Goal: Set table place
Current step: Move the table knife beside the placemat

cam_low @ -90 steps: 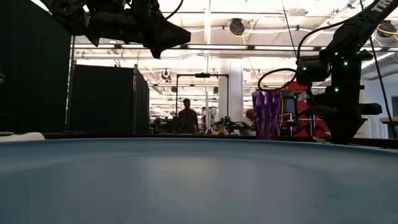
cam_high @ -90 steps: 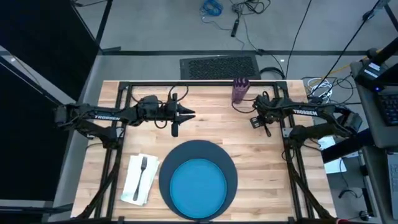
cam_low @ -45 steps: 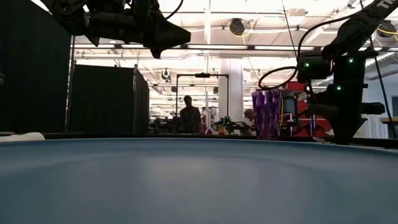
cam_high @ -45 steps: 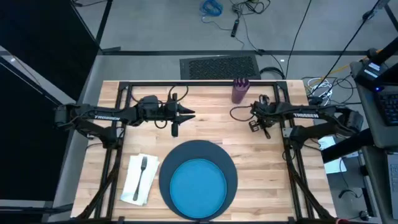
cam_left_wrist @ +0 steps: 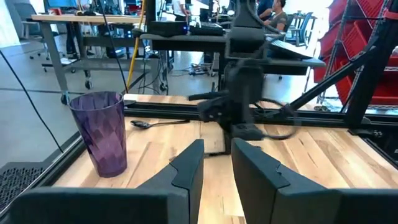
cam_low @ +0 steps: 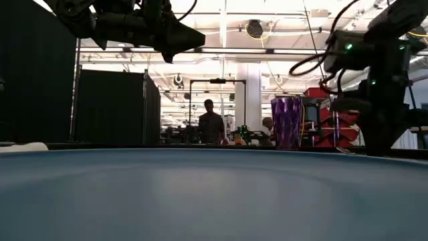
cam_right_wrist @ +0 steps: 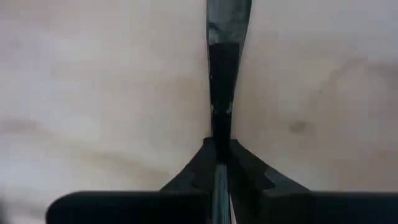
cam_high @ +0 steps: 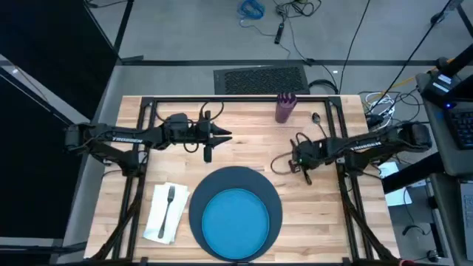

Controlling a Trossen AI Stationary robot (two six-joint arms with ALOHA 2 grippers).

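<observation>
One charger (cam_high: 198, 210), one blue plate (cam_high: 235, 219), one fork (cam_high: 168, 204) on one napkin (cam_high: 157, 222), one cup (cam_high: 284, 106), one spoon (cam_high: 317, 120). Right gripper (cam_high: 301, 164) pinches the knife (cam_right_wrist: 222, 74) right of the charger; left gripper (cam_high: 225, 136) narrowly parted, idle.

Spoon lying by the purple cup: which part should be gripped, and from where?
Take the spoon at mid-handle, from straight above, closing across it. It lies flat on the table, so no side approach gets under it; the handle is thin and straight, and its bowl end points toward the purple cup.
</observation>
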